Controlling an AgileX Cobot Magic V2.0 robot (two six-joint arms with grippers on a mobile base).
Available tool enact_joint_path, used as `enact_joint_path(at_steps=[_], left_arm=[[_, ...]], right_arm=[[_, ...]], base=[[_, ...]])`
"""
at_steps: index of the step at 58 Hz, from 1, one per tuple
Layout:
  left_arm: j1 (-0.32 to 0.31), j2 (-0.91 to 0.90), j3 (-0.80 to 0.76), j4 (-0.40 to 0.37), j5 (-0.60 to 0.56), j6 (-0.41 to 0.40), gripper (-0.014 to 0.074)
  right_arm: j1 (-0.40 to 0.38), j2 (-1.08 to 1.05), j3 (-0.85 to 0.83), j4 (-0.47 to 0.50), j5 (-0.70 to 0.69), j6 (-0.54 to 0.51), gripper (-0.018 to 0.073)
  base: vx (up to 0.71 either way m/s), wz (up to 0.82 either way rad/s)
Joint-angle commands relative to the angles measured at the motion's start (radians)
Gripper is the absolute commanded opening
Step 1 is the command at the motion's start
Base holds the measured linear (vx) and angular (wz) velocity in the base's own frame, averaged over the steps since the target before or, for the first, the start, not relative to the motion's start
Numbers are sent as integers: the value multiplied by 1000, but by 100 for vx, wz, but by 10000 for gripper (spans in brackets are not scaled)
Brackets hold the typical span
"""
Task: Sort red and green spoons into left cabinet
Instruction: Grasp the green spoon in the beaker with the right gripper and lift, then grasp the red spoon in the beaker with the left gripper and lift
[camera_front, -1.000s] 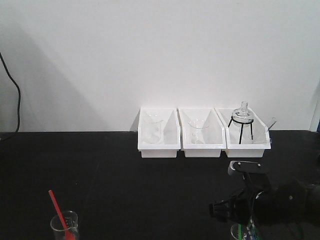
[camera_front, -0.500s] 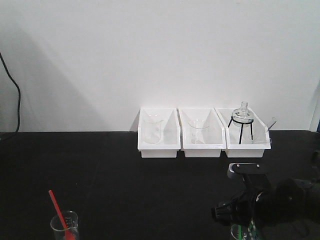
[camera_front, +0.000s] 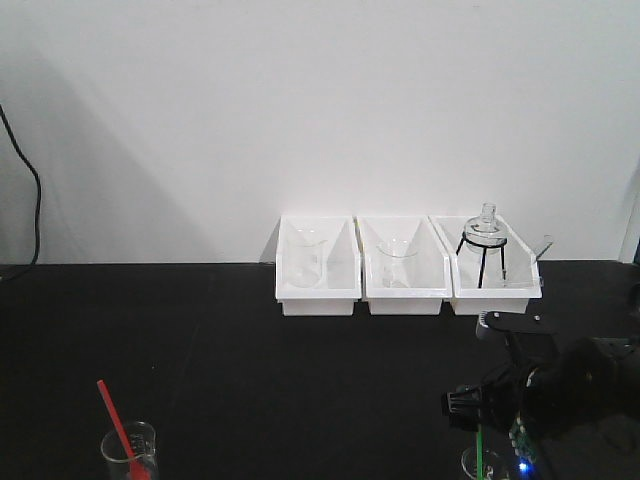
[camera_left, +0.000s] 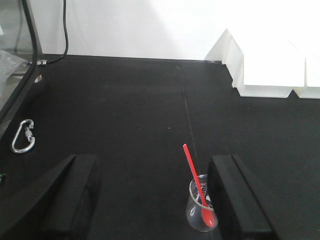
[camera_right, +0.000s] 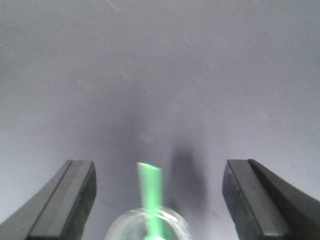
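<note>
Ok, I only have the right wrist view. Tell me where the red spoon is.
Observer: The red spoon stands bowl-down in a glass beaker on the black table, ahead of and below the open left gripper.
Operator: Now say what lies beyond my green spoon.
Observer: Past the green spoon, three white bins sit in a row against the wall, with glassware in each.

Left hand (camera_left: 151, 160) and right hand (camera_right: 159, 165) both gape wide, jaws parted.
</note>
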Motion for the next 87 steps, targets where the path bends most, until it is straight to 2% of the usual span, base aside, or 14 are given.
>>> enact_joint_path(at_steps=[1, 17, 24, 29, 47, 62, 77, 87], left_arm=[[-2, -5, -40, -1, -79, -5, 564], [-2, -5, -40, -1, -78, -5, 564], [-2, -5, -40, -1, -72, -5, 564], [-2, -5, -40, -1, -65, -5, 564], [-2, -5, -40, -2, -50, -5, 564], [-2, -5, -40, -28, -15, -7, 564], [-2, 3, -40, -217, 39, -6, 564], [-2, 105, -40, -307, -71, 10, 564]], right_arm=[[-7, -27, -30, 2, -50, 2, 561], [-7, 13, -30, 26, -75, 2, 491], [-7, 12, -30, 24, -76, 1, 429], [-7, 12, -30, 24, -79, 1, 358], [-7, 2, -35, 24, -85, -3, -12], [-7, -82, -35, 24, -134, -4, -7], [-7, -247, -35, -7, -143, -20, -7], [-7, -341, -35, -7, -142, -72, -7]], base=[[0, 0], [0, 0], [0, 0], [0, 0], [0, 0], [0, 0], [0, 0], [0, 0]])
